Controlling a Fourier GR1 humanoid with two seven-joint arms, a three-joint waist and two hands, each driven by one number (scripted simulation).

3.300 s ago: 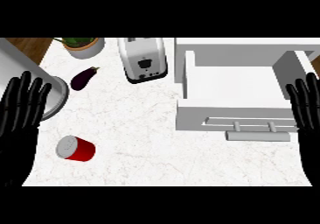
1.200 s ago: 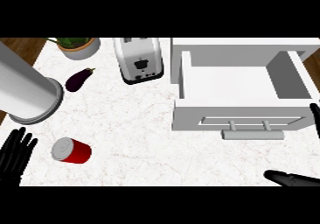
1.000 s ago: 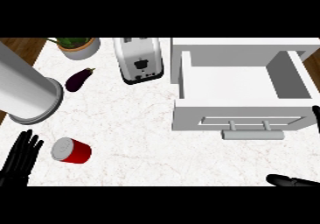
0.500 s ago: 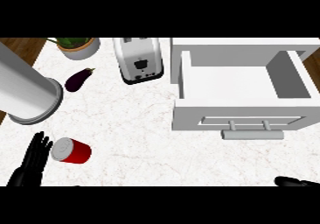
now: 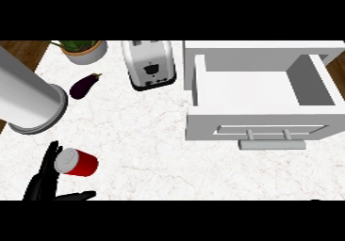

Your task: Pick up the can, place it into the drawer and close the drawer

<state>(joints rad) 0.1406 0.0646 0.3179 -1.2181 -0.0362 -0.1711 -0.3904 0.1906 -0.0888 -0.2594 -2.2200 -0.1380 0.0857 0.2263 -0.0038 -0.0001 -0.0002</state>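
A red can with a pale top stands on the white marble counter at the lower left. My left hand comes up from the lower edge just left of it. Its fingers are straight along the can's left side, and the thumb reaches out below the can. The hand is open and not curled round the can. A white drawer stands pulled out at the right, nothing visible inside it, its bar handle facing me. My right hand does not show.
A large grey cylinder stands at the left edge above the can. A toaster, a purple eggplant and a potted plant sit along the back. Bare counter lies between the can and the drawer.
My left hand has moved right and up until its fingers reach the can's left side. My right hand has sunk out of view at the lower right.
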